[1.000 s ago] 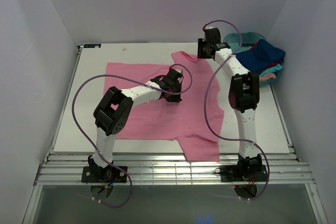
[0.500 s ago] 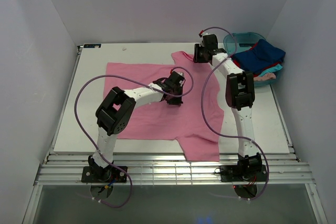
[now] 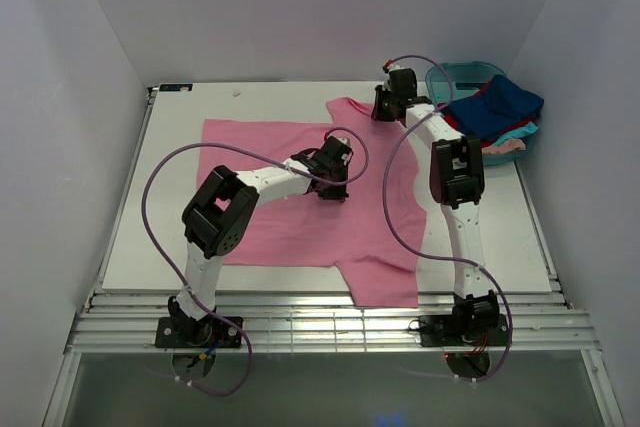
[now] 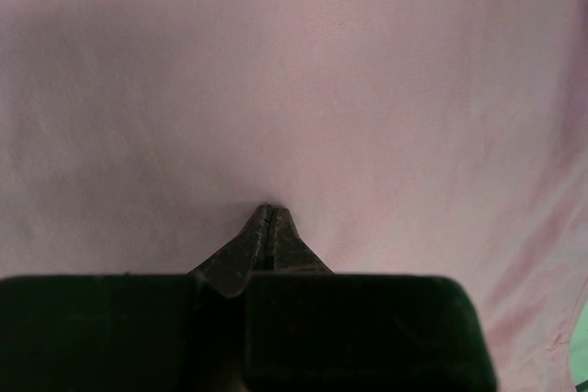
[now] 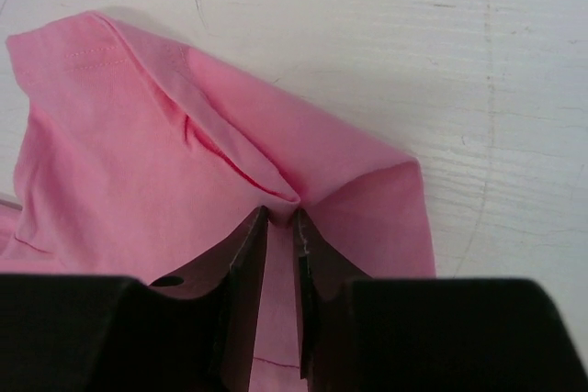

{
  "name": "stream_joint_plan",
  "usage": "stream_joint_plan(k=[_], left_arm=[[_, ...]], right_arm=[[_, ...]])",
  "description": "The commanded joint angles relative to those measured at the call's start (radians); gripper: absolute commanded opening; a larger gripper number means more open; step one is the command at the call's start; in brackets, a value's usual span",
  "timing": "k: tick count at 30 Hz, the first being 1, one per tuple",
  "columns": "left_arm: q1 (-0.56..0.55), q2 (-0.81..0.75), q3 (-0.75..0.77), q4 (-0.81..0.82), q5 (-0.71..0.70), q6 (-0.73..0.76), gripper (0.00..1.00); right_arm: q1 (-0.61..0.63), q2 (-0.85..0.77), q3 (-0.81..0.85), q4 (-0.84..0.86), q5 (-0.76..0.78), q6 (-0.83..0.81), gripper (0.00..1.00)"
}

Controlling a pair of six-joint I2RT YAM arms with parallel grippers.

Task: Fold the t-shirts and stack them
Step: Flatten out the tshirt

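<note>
From above, the pink t-shirt [image 3: 290, 217] lies spread flat on the white desk [image 3: 170, 197]. My left end effector [image 3: 332, 187] rests on its middle, and my right end effector [image 3: 383, 110] is at its far sleeve. A dark blue t-shirt [image 3: 505, 102] tops the pile in the teal tub [image 3: 450, 75] at far right.

In the left wrist view, my fingers are together, tips touching smooth pink cloth.

In the right wrist view, my fingers are clamped on a fold at the sleeve's edge.
</note>
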Motion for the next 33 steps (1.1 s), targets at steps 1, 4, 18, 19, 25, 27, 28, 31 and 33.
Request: stream_joint_plan(k=[1, 4, 18, 19, 25, 27, 28, 31, 33], left_arm=[[-0.014, 0.018, -0.038, -0.027, 0.012, -0.011, 0.0], [-0.016, 0.015, -0.05, -0.027, 0.012, -0.017, 0.0], [-0.022, 0.003, -0.119, -0.028, 0.055, -0.047, 0.0], [-0.022, 0.004, -0.12, -0.027, 0.055, -0.045, 0.0], [-0.022, 0.015, -0.12, -0.027, 0.052, -0.043, 0.0], [-0.022, 0.009, -0.116, -0.027, 0.038, -0.042, 0.0], [-0.022, 0.006, -0.107, -0.027, 0.032, -0.039, 0.0], [-0.022, -0.025, -0.09, -0.034, -0.043, -0.019, 0.0], [-0.017, -0.046, -0.043, -0.068, -0.124, 0.013, 0.0]], right_arm=[[-0.005, -0.013, 0.019, 0.081, 0.004, 0.007, 0.23], [-0.005, -0.027, 0.008, 0.108, 0.014, 0.007, 0.22], [-0.006, -0.044, 0.048, 0.294, 0.165, 0.033, 0.21], [-0.006, -0.041, 0.05, 0.308, 0.178, 0.039, 0.21], [-0.006, -0.018, 0.016, 0.484, 0.236, 0.045, 0.4], [-0.006, -0.007, 0.036, 0.507, 0.221, 0.042, 0.58], [-0.006, 0.001, 0.048, 0.501, 0.215, 0.042, 0.64], [-0.006, -0.04, 0.021, 0.495, 0.187, 0.042, 0.71], [-0.006, -0.085, -0.074, 0.498, 0.167, 0.03, 0.71]])
